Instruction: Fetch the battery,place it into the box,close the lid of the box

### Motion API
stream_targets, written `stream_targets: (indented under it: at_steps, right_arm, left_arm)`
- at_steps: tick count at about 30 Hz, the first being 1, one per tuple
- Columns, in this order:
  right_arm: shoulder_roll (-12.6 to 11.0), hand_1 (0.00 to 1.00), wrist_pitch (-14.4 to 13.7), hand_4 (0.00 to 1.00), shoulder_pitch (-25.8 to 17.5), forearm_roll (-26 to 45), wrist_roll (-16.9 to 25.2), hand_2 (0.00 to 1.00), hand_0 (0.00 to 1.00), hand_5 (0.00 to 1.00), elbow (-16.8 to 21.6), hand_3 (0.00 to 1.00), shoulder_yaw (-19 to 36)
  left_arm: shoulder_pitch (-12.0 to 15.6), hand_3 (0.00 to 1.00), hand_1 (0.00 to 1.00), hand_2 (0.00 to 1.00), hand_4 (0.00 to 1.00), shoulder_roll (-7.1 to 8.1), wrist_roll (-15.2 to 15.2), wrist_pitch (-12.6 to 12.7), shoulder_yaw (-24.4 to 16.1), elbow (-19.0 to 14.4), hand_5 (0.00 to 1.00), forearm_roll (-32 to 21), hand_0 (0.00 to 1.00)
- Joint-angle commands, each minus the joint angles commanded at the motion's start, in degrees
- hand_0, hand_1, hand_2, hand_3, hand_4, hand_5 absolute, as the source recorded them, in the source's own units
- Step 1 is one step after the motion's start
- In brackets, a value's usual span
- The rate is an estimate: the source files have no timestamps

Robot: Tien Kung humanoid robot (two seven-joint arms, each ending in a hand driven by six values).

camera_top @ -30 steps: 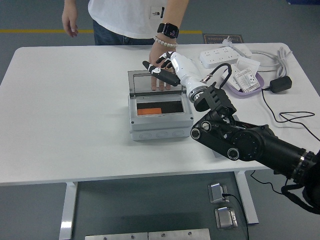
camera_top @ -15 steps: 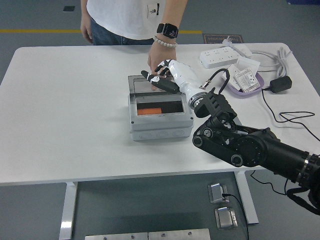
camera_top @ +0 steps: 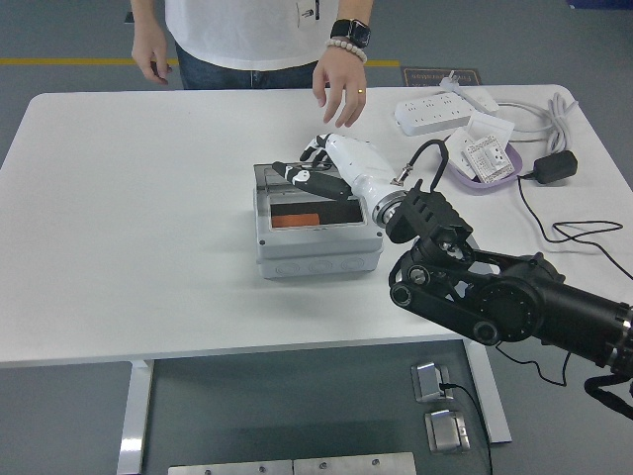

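Observation:
A grey box point(camera_top: 316, 247) stands at the middle of the white table point(camera_top: 129, 218). An orange battery point(camera_top: 295, 220) lies inside it at the left. The box's clear lid point(camera_top: 282, 180) is hinged at the far side and stands partly raised. My right hand point(camera_top: 309, 170), white with black fingers, is at the lid, its fingers curled over the lid's far edge and the thumb on its near face. A person's hand point(camera_top: 336, 89) with a watch hangs above the table's far edge, clear of the box. My left arm is out of view.
A white power strip point(camera_top: 435, 112), a purple tray point(camera_top: 485, 166) with a small white device, a black adapter point(camera_top: 556, 165) and cables point(camera_top: 584, 233) lie at the back right. The person stands at the far side. My black right forearm point(camera_top: 495, 297) crosses the table's near right.
The person's hand has lifted off the lid and drawn back. My right hand has moved left and down onto the lid, and the lid has tipped down toward the box.

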Motion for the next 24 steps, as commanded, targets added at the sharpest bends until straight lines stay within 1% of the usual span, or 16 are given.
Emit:
stream_targets:
  at_steps: [6,12,24]
  right_arm:
    - [-1.1,0.608,2.0,0.895,-0.1,-0.8,-1.9,0.597,0.74,0.998,2.9,0.647,-0.3]
    - [-2.0,0.606,3.4,0.892,0.0,-1.3,-3.2,0.597,0.734,0.998,4.9,0.648,-0.4]
    - [-3.9,0.604,4.9,0.888,0.2,-3.5,-4.8,0.597,0.72,0.998,8.3,0.649,0.2]
  left_arm:
    - [0.2,0.49,0.605,0.532,0.002,-0.03,0.0,0.0,-0.1,0.0,0.002,0.0,0.396]
    - [0.3,0.489,0.605,0.531,0.002,-0.06,0.1,0.0,-0.4,0.0,0.002,0.3,0.396]
    - [0.5,0.487,0.602,0.53,0.002,-0.09,0.1,-0.2,-0.6,0.0,0.002,0.6,0.394]
